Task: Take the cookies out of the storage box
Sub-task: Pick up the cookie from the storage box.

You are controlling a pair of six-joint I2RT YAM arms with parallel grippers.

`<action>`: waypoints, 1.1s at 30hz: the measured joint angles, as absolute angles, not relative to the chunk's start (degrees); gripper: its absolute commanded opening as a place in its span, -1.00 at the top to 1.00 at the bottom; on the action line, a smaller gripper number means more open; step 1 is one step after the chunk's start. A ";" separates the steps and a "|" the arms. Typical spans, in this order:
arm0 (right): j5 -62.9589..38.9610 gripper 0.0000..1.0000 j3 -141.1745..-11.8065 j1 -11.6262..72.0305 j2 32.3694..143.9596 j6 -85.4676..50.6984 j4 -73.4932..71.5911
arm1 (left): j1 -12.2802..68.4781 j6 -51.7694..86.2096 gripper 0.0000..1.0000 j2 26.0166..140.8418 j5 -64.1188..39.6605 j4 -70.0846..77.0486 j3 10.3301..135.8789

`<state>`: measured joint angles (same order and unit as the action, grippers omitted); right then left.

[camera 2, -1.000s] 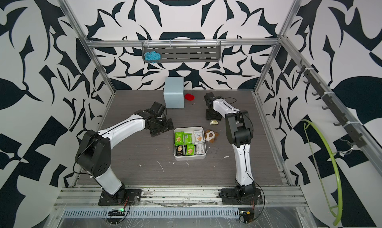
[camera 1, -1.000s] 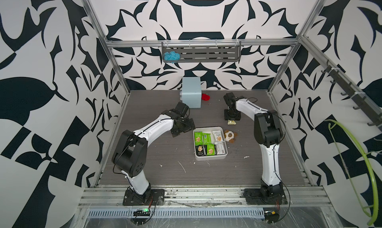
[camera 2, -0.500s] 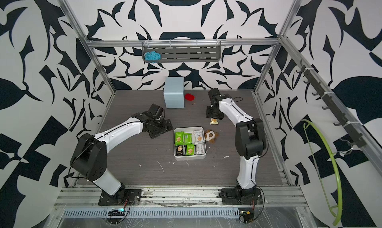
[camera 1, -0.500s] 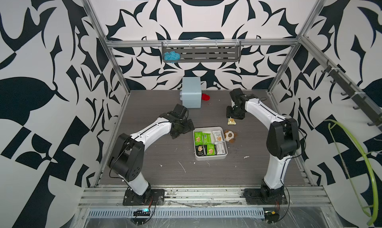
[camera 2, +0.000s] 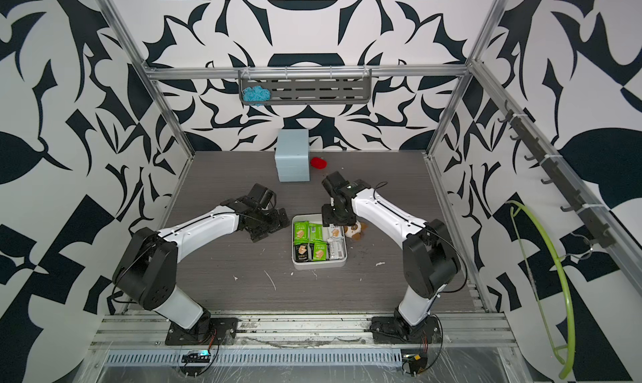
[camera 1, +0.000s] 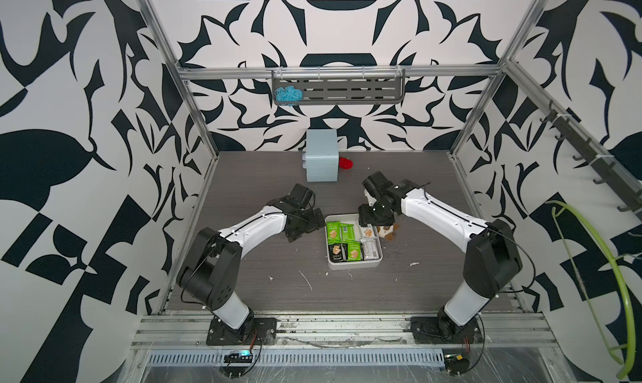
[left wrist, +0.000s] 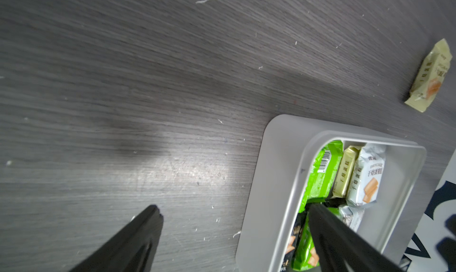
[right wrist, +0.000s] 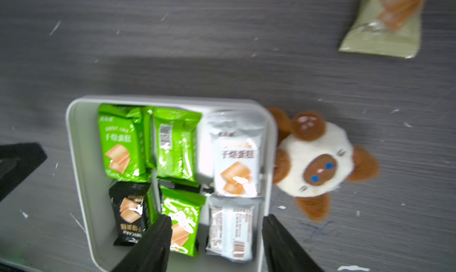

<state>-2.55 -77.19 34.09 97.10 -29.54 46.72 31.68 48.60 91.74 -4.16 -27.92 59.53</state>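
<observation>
Most of the cookies [camera 1: 353, 252] lie packed edge to edge in the storage box [camera 1: 352, 263] at mid-worktop [camera 1: 278, 294], with one cream-yellow packet [left wrist: 430, 78] already out beyond it. The right gripper [right wrist: 217, 221] hovers part-open and empty over the white packets by the wall that the plush cat [right wrist: 318, 159] touches, so a finger could catch that rim or nip two wrappers together. The left gripper [left wrist: 234, 206], spread wide and empty, has one finger over the box and one over bare worktop, so it could shove the box; open worktop lies on the near side and both flanks.
</observation>
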 measured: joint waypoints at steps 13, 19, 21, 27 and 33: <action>9.19 -0.38 -82.37 40.95 106.85 -34.39 50.59 | 31.79 48.03 -0.98 86.96 -3.73 -27.68 56.99; 12.12 -0.37 -84.05 40.91 109.43 -34.96 51.72 | 31.79 47.97 -0.98 84.58 -2.61 -28.05 54.43; 12.32 -0.36 -84.40 40.91 110.28 -35.07 51.68 | 31.79 47.94 -0.98 83.99 -2.28 -28.23 53.95; 12.16 -0.33 -85.30 40.91 113.01 -35.40 51.51 | 31.79 47.94 -0.98 83.22 -1.32 -28.53 53.84; 10.85 -0.30 -85.45 40.60 114.43 -35.40 50.41 | 31.79 47.94 -0.99 82.52 -0.84 -28.73 53.82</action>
